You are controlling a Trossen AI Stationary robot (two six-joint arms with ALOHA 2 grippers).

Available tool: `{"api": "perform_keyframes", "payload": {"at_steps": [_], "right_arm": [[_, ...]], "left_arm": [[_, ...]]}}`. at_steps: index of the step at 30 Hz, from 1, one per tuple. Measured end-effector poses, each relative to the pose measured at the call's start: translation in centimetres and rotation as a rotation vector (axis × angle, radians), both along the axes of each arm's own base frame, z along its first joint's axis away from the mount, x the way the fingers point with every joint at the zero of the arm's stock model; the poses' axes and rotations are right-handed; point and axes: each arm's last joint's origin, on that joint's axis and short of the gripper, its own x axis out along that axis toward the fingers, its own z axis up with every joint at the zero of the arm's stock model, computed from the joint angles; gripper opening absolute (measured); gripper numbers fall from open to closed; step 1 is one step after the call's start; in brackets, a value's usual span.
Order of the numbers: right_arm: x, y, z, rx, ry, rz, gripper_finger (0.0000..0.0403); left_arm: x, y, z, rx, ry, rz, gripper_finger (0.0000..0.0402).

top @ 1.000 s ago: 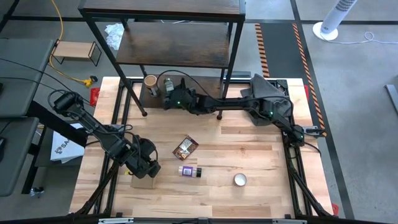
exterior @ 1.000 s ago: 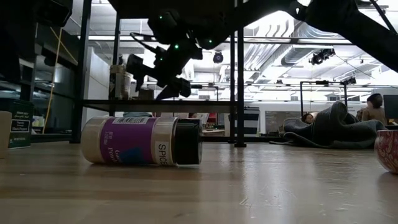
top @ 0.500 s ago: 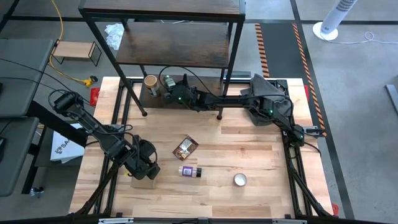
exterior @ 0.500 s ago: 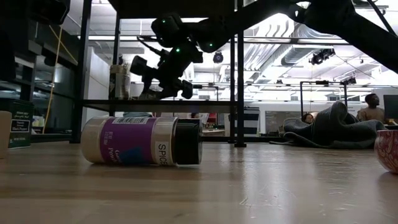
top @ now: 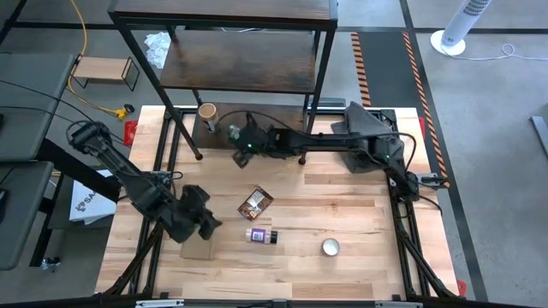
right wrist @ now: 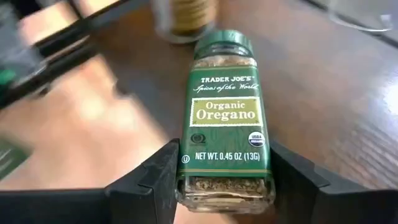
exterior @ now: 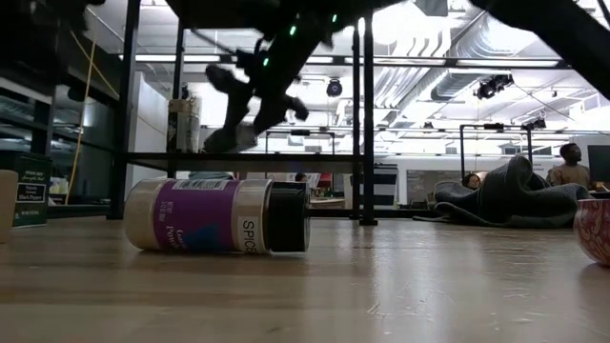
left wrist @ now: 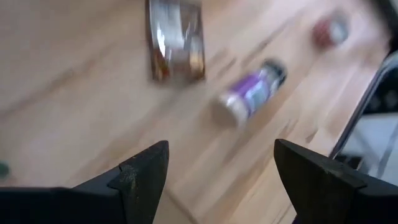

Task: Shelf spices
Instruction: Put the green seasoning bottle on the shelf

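Note:
My right gripper (right wrist: 224, 183) reaches over the shelf's (top: 244, 60) lowest dark board and is shut on the green-lidded oregano jar (right wrist: 225, 112), also seen from above (top: 233, 130). The tan-lidded jar (top: 206, 112) stands on that board just beyond. The brown-orange pouch (top: 255, 202) lies flat mid-table. The dark-capped jar with the purple-white label (exterior: 214, 215) lies on its side on the table. My left gripper (left wrist: 217, 180) is open, near the table's left side, left of the purple jar (top: 261, 235). The small dark tin I cannot pick out. My right gripper pinches the green-lidded jar between its two fingers (right wrist: 155, 180) at the clear lower body near the base (right wrist: 189, 180). The jar lies along the fingers, its green lid (right wrist: 224, 40) pointing away from the wrist. It is over the shelf's lowest board; whether it touches, I cannot tell.
A brown cardboard box (top: 199, 248) lies under my left gripper. A red-patterned tin with a silvery top (top: 330, 247) sits near the table's near edge, right of the purple jar. The shelf's black frame legs (top: 199, 156) stand on the table's far part. People show in the room behind.
My right gripper closed on the green-lidded jar over the lowest board, then drew it toward the near edge, tipping as it went. My left gripper shifted slightly and turned above the cardboard box, staying open.

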Motion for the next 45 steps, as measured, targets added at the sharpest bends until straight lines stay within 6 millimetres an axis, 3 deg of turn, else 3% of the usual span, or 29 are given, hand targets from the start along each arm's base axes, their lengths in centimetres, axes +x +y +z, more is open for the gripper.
{"api": "perform_keyframes", "payload": {"at_steps": [7, 17, 22, 28, 35, 45], "right_arm": [[-2.6, 4.3, 4.6, -0.021, 0.076, 0.173, 0.0183], [-6.1, 8.8, 12.7, 0.012, -0.163, 0.304, 0.0183], [-7.2, 10.4, 15.2, 0.052, -0.299, 0.316, 0.0183], [-7.0, 10.4, 16.0, 0.054, -0.385, 0.27, 0.0183], [-7.0, 10.4, 17.4, 0.013, -0.497, 0.278, 0.0183], [-7.2, 11.3, 18.3, -0.039, -0.545, 0.321, 0.0183]], "left_arm": [[-1.5, 2.4, 3.2, 0.133, -0.322, 0.21, 0.0287], [-3.2, 4.4, 6.5, 0.222, -0.688, 0.512, 0.0287], [-3.6, 5.0, 7.5, 0.227, -0.784, 0.617, 0.0287], [-2.5, 5.1, 9.6, 0.169, -0.841, 0.606, 0.0287], [-1.0, 6.3, 12.8, 0.345, -0.904, 0.536, 0.0287], [1.2, 7.7, 12.5, 0.285, -0.952, 0.475, 0.0287]]}}
